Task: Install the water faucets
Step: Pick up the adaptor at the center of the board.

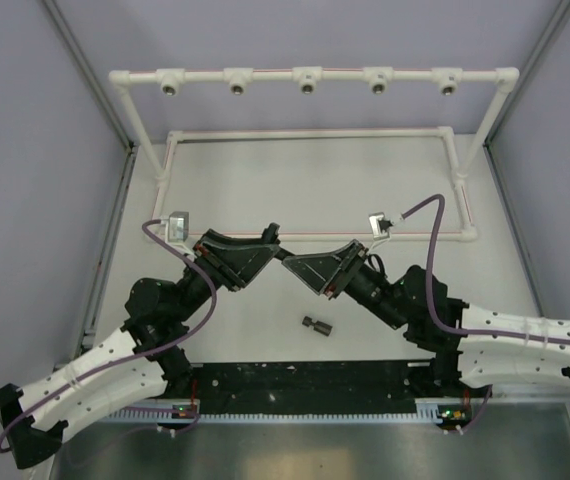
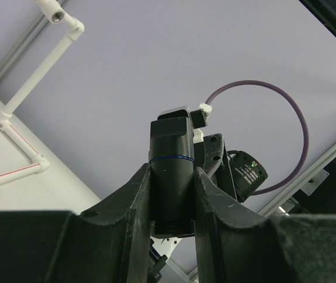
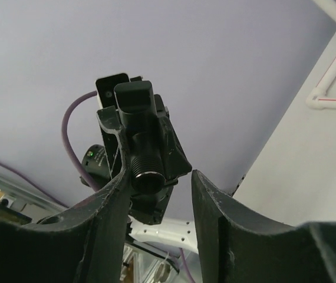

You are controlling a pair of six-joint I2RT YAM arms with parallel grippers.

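— What's the enclosure like from where you stand?

— Pale lilac walls (image 1: 315, 35) on three sides, held by grey metal corner posts (image 1: 93, 75). The table (image 1: 315, 185) is off-white (a thin red line runs along the pipe frame (image 1: 310, 132) on it).

— And nearer us?

— A black strip (image 1: 305, 378) along the table's near edge, then dull sheet metal (image 1: 315, 445) catching soft overhead light.

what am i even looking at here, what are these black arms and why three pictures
Two robot arms sit at a table's near edge. The overhead picture looks down on both; the other two come from a camera on each wrist. The left tool is shut on a black faucet. The right tool has closed in around that faucet's threaded end but is not clamped: only one finger meets it. A second small black faucet piece lies on the table. Behind stands a white pipe frame with sockets.
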